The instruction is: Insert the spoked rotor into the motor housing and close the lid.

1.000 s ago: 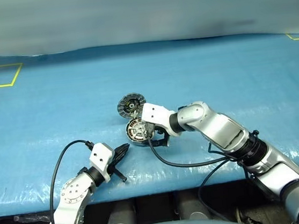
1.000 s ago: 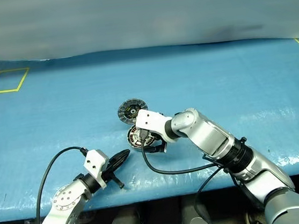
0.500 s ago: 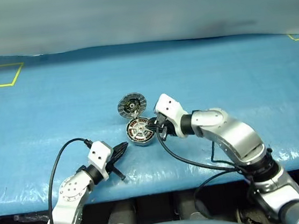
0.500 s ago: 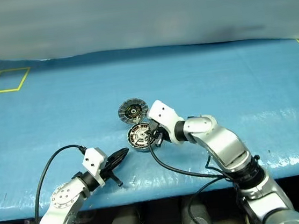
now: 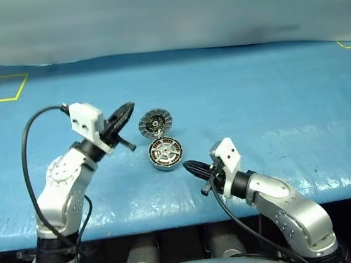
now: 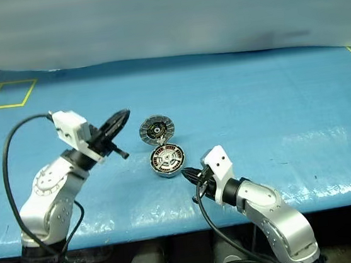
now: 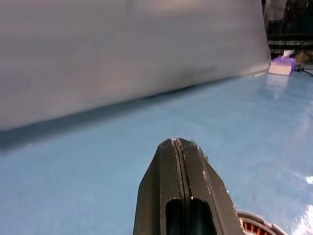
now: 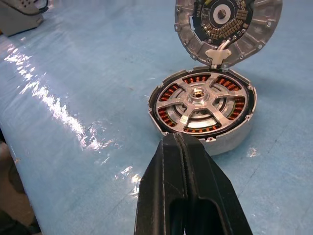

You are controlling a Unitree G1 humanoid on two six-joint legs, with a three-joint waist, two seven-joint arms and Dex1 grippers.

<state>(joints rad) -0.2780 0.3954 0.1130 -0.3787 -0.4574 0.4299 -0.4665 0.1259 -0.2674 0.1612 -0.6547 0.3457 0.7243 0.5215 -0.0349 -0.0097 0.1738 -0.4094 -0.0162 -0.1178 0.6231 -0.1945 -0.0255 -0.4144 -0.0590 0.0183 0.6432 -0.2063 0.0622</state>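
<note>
Head cam: you've got the spoked rotor point(image 5: 165, 152) seated in the motor housing point(image 5: 158, 166) on the blue table point(image 5: 273, 95), the lid point(image 5: 154, 122) open behind it.

L wrist: left gripper point(image 7: 178, 143) fingers pressed together, raised, holding nothing.

R wrist: right gripper point(image 8: 178, 138) fingers pressed together, empty, close to the housing.

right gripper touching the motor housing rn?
Apart. In the right wrist view the shut right gripper's tips overlap the near edge of the motor housing, with no blue table cover between them. The left eye view shows a gap.
</note>
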